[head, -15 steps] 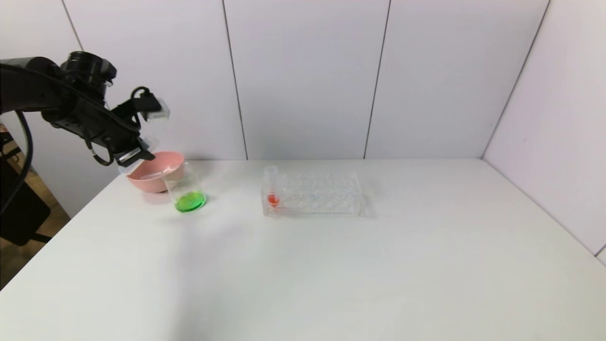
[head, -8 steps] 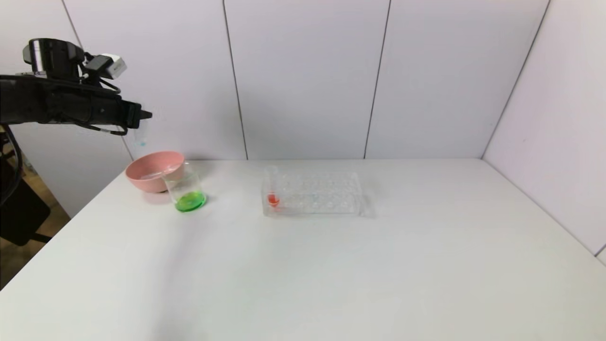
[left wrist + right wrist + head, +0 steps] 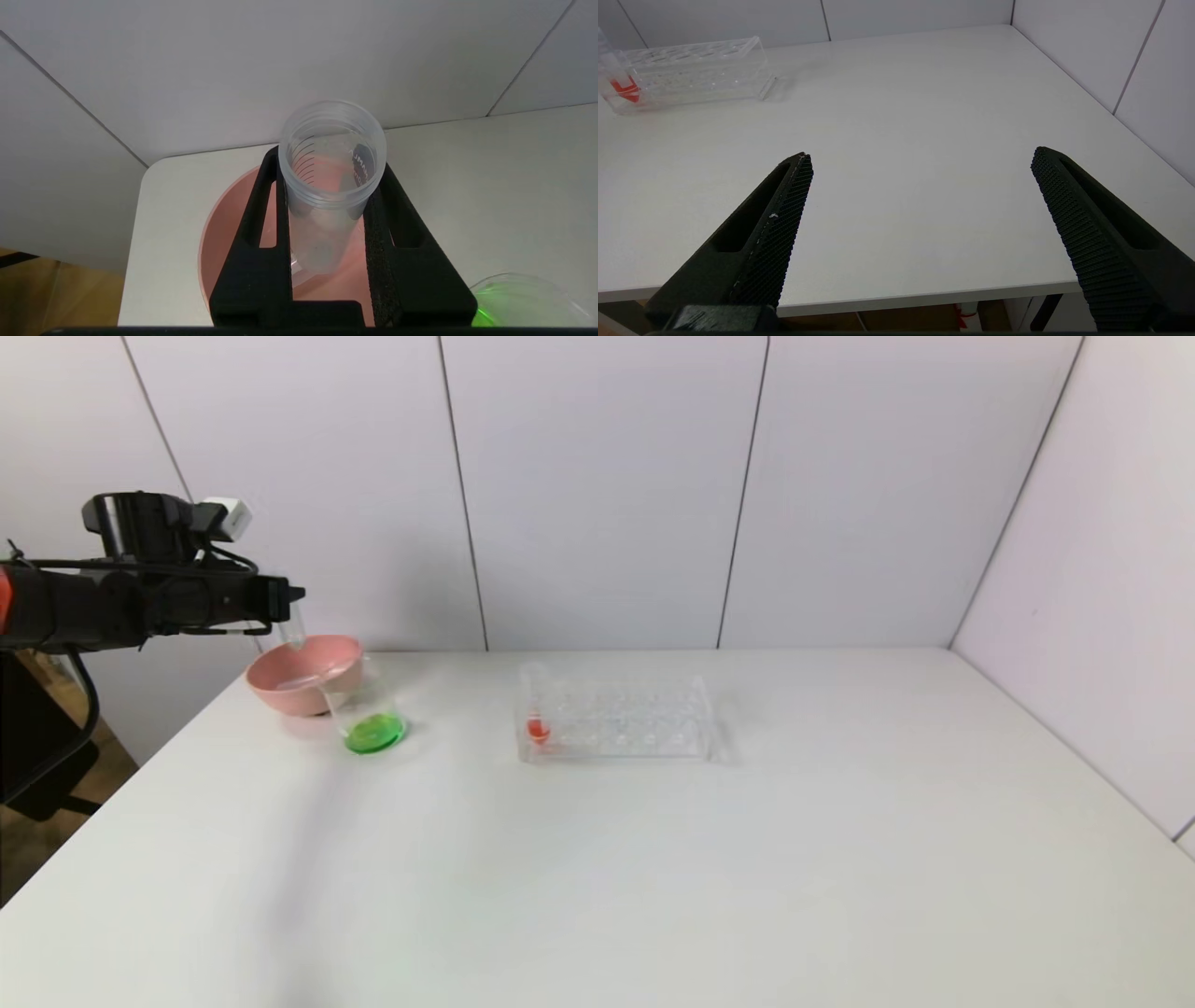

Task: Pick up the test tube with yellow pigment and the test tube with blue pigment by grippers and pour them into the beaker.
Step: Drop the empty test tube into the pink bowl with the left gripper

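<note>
My left gripper [image 3: 294, 593] is level at the table's far left, shut on a clear test tube [image 3: 295, 627] that hangs upright above the pink bowl [image 3: 280, 695]. In the left wrist view the fingers [image 3: 266, 196] clamp the tube [image 3: 331, 200] below its rim, and no coloured liquid shows inside it. I cannot tell which pigment it held. The beaker [image 3: 369, 709] stands beside the bowl with green liquid in its bottom, and it also shows in the left wrist view [image 3: 514, 303]. My right gripper [image 3: 920, 154] is open and empty near the table's front edge, out of the head view.
A clear tube rack [image 3: 635, 719] stands mid-table with one red-liquid tube [image 3: 536, 709] at its left end; both show in the right wrist view, rack [image 3: 691, 70] and tube [image 3: 621, 84]. Something clear lies inside the bowl [image 3: 224, 242]. White table [image 3: 653, 859], walls behind and to the right.
My left gripper rose from a tilted pose at the bowl's edge, levelled out, then came down a little over the bowl, with the tube now upright. Nothing else moved.
</note>
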Available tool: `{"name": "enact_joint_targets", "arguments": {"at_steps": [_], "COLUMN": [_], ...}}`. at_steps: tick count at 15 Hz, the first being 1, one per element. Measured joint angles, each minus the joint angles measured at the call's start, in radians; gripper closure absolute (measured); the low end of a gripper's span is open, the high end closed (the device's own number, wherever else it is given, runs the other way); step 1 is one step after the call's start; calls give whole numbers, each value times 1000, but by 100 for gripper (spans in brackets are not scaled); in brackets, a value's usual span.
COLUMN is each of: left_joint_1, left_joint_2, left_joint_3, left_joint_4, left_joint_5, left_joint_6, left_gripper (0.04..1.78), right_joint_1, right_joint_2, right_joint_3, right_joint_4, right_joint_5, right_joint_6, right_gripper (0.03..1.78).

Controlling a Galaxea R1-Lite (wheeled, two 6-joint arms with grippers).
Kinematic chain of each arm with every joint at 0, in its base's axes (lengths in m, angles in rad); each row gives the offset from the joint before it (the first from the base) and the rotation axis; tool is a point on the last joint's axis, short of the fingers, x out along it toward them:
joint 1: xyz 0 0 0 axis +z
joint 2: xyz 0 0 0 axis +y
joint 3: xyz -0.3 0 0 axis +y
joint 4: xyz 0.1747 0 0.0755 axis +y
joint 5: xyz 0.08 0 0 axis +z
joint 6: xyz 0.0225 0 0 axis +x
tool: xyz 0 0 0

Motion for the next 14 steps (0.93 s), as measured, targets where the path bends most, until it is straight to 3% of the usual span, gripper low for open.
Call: {"name": "enact_joint_targets", "arguments": {"at_steps": [3,6,8,11,14], "left_joint_1": [2,9,10,13,11], "left_joint_2": [32,44,47,53,55], "left_joint_3": [2,2,3,5,5], "left_joint_4": [10,15,11,1,-40], "left_joint_5": [-1,-1,-4,-6,-7], "left_joint_6": [5,6,0,0,6], "left_gripper": [136,120,96,46,15], "right_joint_1": [0,0,0,0,0], "right_joint_2": [0,0,0,0,0], "right_joint_3": [0,0,0,0,0], "right_joint_4": [0,0,0,0,0], "right_joint_5": [0,0,0,0,0], "right_joint_6": [0,0,0,0,0], "right_gripper": [10,10,10,10,10]}}
